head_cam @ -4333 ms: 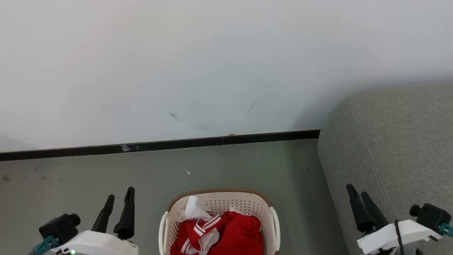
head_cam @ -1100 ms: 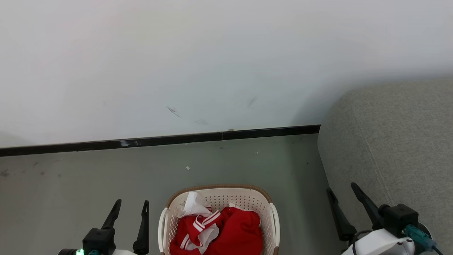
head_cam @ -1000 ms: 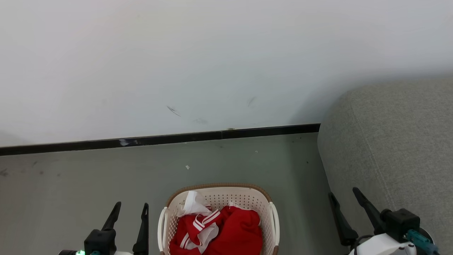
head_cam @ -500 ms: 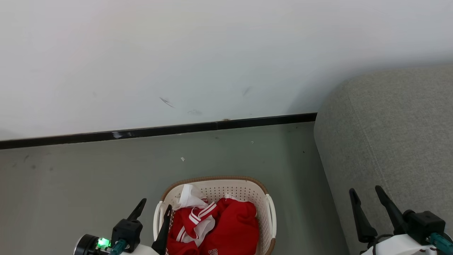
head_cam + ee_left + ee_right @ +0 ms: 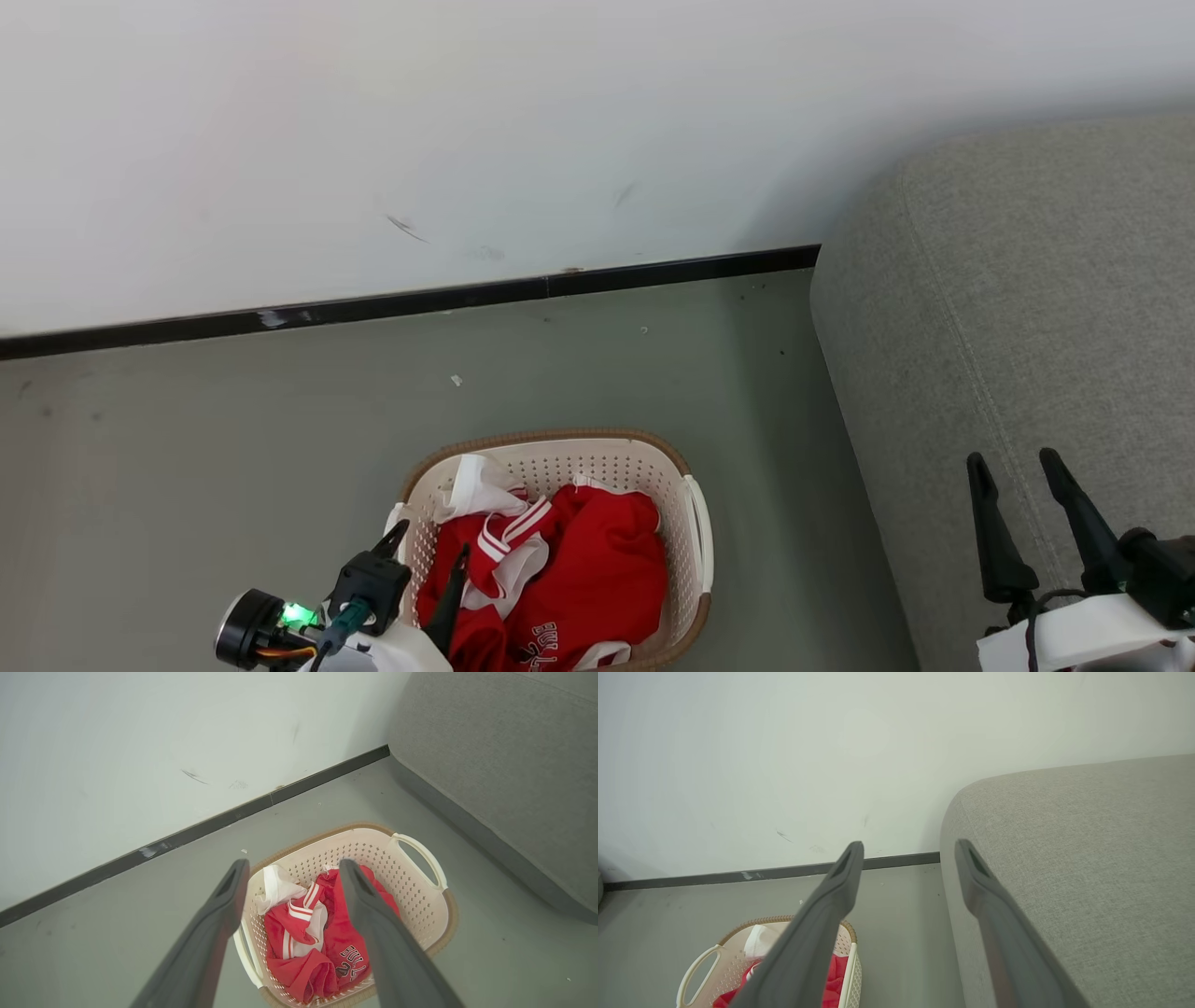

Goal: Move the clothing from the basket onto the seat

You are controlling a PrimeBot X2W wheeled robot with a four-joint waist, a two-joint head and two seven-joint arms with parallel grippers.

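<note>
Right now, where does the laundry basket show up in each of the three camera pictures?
Head view: the basket sits at bottom centre, left of the grey seat.
Left wrist view: basket in the middle, lower half.
Right wrist view: basket in the lower left corner, cut by the bottom edge.
Shared landmark: the black skirting strip at the foot of the wall, behind the basket.

I take this for a home-like living room: grey sofa seat [image 5: 1027, 280], laundry basket [image 5: 607, 464] on the floor [image 5: 233, 420], plain white wall [image 5: 467, 112].

Clothing [image 5: 597, 569] in basket [image 5: 695, 523], seat [image 5: 1027, 308] to its right
</note>
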